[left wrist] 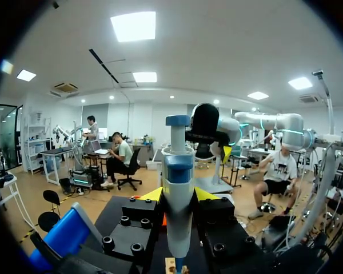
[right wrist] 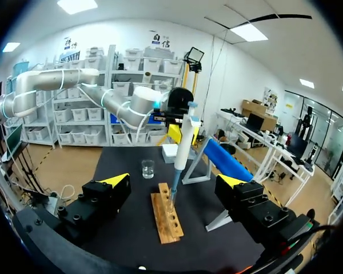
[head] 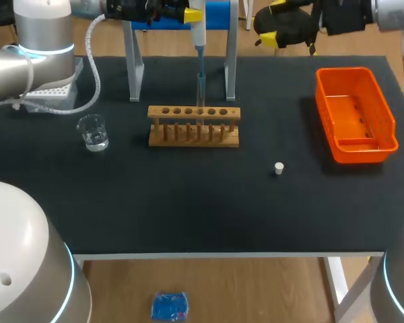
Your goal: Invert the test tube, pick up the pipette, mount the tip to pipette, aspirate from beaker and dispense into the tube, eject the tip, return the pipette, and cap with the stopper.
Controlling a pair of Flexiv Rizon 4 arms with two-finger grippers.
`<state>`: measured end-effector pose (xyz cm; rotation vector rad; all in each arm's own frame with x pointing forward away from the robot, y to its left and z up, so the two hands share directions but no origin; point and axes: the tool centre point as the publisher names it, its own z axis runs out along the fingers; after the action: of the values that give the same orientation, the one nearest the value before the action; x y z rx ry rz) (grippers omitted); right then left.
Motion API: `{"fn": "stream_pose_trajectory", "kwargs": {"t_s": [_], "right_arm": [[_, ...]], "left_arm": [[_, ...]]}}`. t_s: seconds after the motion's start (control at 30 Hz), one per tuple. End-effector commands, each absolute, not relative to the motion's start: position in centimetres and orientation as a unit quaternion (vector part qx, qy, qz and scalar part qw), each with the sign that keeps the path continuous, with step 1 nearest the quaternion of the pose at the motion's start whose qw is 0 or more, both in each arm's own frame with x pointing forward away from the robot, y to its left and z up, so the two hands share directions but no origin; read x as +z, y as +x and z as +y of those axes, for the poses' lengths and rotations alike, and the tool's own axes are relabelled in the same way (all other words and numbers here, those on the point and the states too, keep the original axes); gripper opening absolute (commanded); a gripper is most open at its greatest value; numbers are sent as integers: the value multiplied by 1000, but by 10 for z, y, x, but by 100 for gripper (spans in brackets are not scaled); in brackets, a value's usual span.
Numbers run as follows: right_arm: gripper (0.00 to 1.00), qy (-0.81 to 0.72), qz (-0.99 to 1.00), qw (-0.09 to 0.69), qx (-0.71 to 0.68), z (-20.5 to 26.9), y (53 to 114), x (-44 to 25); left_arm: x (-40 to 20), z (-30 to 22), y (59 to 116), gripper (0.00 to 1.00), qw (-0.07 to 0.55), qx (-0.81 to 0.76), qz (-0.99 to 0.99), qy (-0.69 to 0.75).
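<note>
The pipette (head: 198, 30) hangs upright over the middle of the table (head: 188, 208), clamped from both sides by my left gripper (left wrist: 178, 196). Its tip (head: 201, 75) is lowered into the test tube (right wrist: 172, 198), which stands mouth-up in the wooden rack (head: 194, 126). I judge the job to be at the dispensing step: tube righted, pipette taken, tip mounted. Ejecting the tip, returning the pipette and capping remain. The beaker (head: 93, 132) holds clear liquid left of the rack. The white stopper (head: 279, 168) lies loose to the rack's right, well apart from the orange basket (head: 355, 114). My right gripper (right wrist: 174, 181) hovers at the back with its fingers spread wide, holding nothing. I can make out no legible label on any of these things.
</note>
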<state>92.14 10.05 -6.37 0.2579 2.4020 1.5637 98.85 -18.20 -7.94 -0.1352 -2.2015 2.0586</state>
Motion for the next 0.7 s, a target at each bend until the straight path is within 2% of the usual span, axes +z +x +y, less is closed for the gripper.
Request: {"fn": "stream_pose_trajectory", "kwargs": {"t_s": [0.03,0.7], "right_arm": [[100,91,836,130,525,112,924,-46],[100,89,838,132,522,115,924,-43]], "left_arm": [[-79,-182,987,0,60,681,-728,-44],[-79,-182,987,0,60,681,-728,-44]]}}
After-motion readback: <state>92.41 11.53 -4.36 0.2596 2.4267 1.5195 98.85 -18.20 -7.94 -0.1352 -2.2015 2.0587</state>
